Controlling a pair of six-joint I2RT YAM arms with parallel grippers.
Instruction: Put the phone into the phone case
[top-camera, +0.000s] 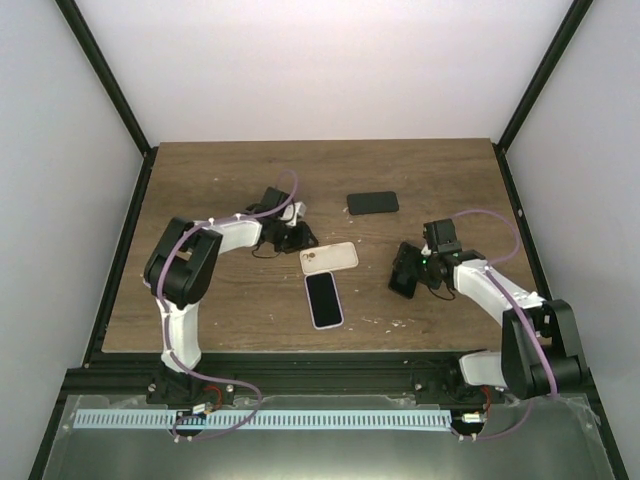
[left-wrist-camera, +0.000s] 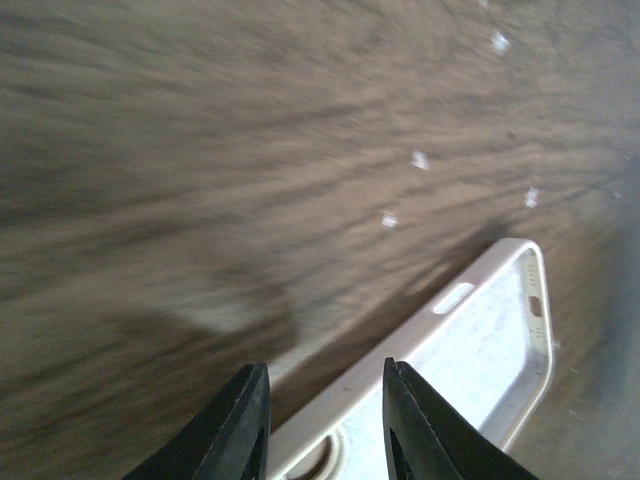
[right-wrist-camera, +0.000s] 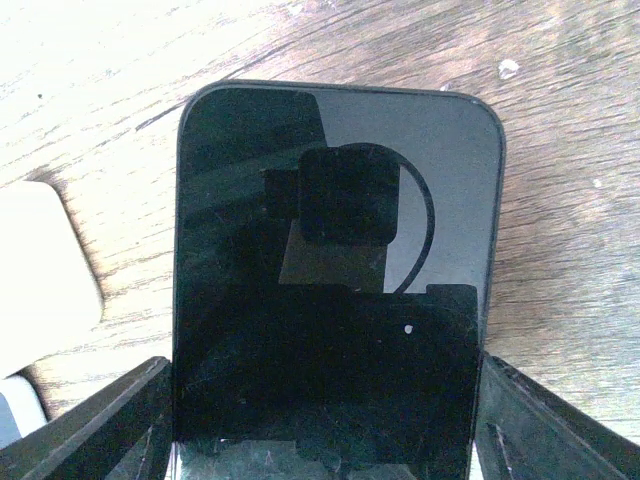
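- Wood-grain tabletop (top-camera: 200, 190): carries every object; both arm bases are bolted at its near edge.
- Cased handset (top-camera: 324, 299): nearest object, lying flat and screen up, with a pale rim around a dark screen. It is already fitted, so it is judged not to be part of the job.
- Right gripper (right-wrist-camera: 320, 440): its jaws are closed on the long sides of the phone (top-camera: 404, 272), near one end. The wrist view shows the dark glass facing the camera and the free end projecting forward. This side grip leaves the back and the leading end unobstructed, presumably so that end can enter the shell first.
- Phone, position: lifted off the wood to the right of the case and apart from it, not yet inserted.
- Phone case (top-camera: 330, 258): cream, empty, lying with its open cavity upward near the middle of the tabletop, just beyond the cased handset. Facing up, it can receive the phone from above.
- Left gripper (left-wrist-camera: 322, 370): low over the case's left end by the camera cut-out, its jaws narrowly parted and straddling the rim. The blurred wrist view does not show whether they touch it. The likely purpose is to steady the shell against sliding.
- Dark handset (top-camera: 372, 203): farthest item, flat and well apart from both grippers.
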